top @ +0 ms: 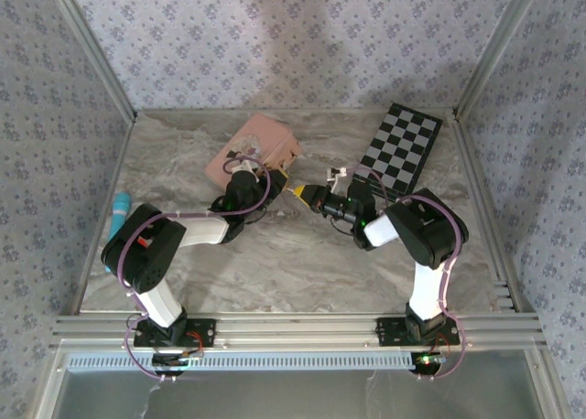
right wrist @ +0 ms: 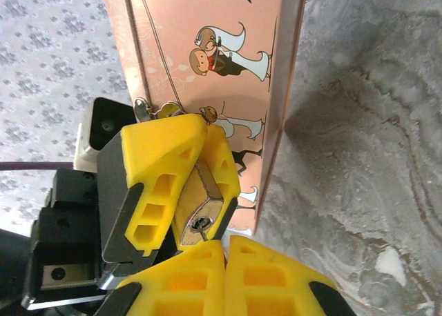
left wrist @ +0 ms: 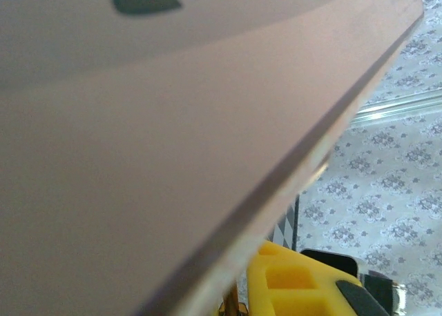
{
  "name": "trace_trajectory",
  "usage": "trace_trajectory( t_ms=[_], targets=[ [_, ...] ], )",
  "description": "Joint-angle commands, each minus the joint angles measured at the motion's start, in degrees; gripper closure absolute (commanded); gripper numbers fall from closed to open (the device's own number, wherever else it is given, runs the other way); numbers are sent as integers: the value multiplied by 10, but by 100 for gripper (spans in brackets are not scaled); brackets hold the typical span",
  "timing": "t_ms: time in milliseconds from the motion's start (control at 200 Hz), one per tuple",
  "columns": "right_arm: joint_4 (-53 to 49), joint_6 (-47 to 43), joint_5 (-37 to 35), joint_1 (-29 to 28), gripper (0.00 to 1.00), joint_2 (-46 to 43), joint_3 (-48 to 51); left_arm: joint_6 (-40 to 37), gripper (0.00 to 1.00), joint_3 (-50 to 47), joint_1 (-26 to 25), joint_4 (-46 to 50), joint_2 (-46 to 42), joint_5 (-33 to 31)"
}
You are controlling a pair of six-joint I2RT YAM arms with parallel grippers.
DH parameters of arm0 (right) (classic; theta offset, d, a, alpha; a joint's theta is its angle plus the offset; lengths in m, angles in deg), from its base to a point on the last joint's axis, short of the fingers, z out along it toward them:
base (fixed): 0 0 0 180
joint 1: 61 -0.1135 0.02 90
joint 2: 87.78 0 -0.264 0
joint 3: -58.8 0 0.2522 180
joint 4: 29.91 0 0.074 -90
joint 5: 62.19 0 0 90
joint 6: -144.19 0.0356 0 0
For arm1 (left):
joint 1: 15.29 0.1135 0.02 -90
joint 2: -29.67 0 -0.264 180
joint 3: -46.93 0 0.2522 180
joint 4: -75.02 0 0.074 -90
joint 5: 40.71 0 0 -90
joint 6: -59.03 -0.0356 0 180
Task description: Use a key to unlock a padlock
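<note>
Left claw (right wrist: 205, 165) is clamped on the padlock (right wrist: 197, 207), holding it right beside the pink box (right wrist: 207, 26). Right claw (right wrist: 225, 259) is pinched tight just under the keyhole. The box sits on the desk (right wrist: 373, 123).

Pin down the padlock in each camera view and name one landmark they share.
Top external: too small to make out; it would sit where the yellow fingertips meet, off the near corner of the pink box.
Left wrist: a brass sliver at the bottom edge, probably the padlock.
Right wrist: lower centre, clamped between yellow fingers.
Shared landmark: the pink box.
</note>
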Motion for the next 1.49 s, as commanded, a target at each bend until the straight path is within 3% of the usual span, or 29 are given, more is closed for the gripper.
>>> trace_trajectory(
  t_ms=[0,135,345,410,849,1489],
  targets=[
    [-75,-90,-24,-21,100,-43,-29,4,100,7,-27,-36,-23,62],
    [-74,-82,-46,-34,100,-48,-26,3,100,6,-26,-44,-21,57],
    [73,92,-88,-32,100,13,-13,7,100,1,-27,-66,-17,52],
    [75,126,-101,-36,100,20,-13,8,100,-2,-27,-72,-17,45],
    [74,157,-193,-85,100,-3,16,21,100,2,-43,-61,-8,-7],
    [22,103,-172,-111,100,-28,-4,25,100,8,-47,-26,-9,-21]
  ],
)
